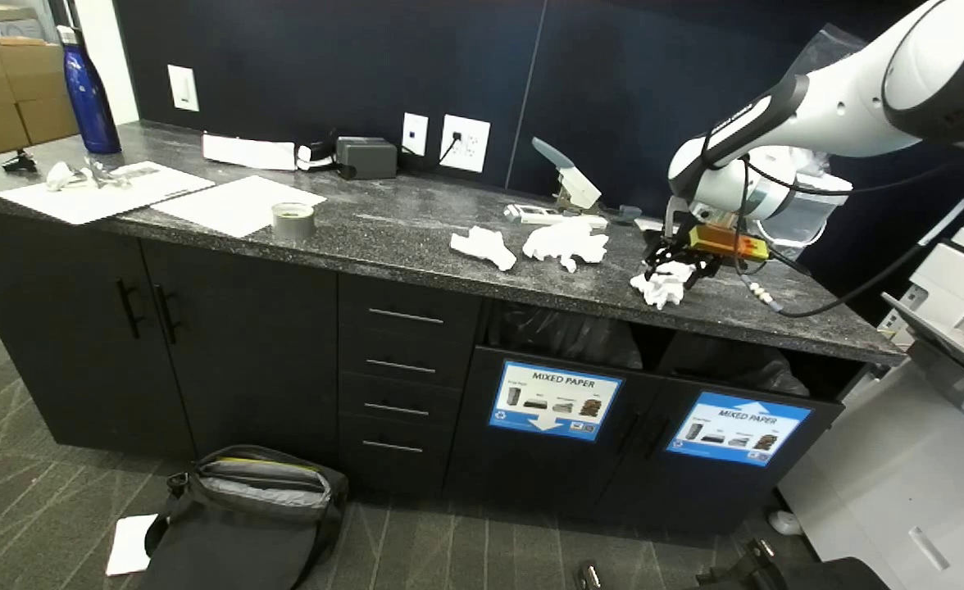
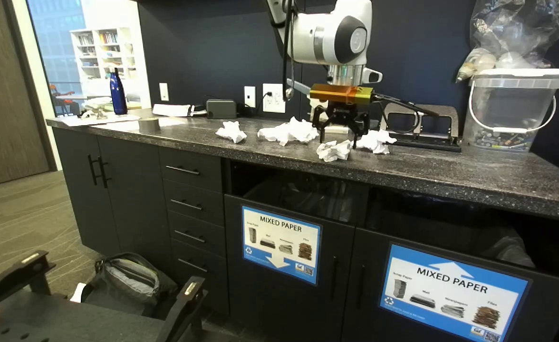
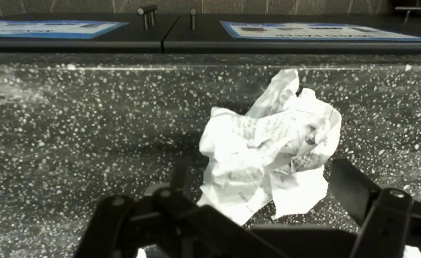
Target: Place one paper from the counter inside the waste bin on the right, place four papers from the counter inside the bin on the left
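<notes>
Crumpled white papers lie on the dark speckled counter. In an exterior view they are a paper at the left, a larger paper beside it, a paper near the front edge and a paper to its right. My gripper stands open, low above the counter, its fingers on either side of a paper with dark gaps between. Under the counter, the left bin and right bin show plastic liners in slots above sign-marked doors; their insides are hidden.
Behind the papers stand a stapler and a hole punch. A clear bucket with a plastic bag on top is at the back right. A tape roll, flat sheets and a blue bottle occupy the left end.
</notes>
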`<action>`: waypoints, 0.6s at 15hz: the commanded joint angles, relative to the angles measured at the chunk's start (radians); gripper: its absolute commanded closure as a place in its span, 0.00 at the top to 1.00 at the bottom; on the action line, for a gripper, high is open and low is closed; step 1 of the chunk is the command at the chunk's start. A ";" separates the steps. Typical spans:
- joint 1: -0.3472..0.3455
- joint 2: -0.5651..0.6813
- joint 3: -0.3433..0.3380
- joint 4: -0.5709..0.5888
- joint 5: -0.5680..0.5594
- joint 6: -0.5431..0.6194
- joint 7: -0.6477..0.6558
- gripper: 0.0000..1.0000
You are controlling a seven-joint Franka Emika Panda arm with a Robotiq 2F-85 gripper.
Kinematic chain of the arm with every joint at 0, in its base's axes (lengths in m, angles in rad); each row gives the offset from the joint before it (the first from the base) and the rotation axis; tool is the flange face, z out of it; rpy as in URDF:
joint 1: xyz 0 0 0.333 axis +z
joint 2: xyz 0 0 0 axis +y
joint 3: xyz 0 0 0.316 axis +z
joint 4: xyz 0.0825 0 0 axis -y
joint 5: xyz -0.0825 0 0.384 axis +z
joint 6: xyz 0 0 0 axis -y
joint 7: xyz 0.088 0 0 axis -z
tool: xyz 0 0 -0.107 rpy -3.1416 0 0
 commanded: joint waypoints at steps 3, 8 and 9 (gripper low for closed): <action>-0.007 0.077 0.006 0.133 -0.020 -0.095 0.024 1.00; -0.014 0.140 0.001 0.196 -0.027 -0.066 0.019 0.58; -0.007 0.150 -0.010 0.205 -0.037 -0.063 0.033 0.49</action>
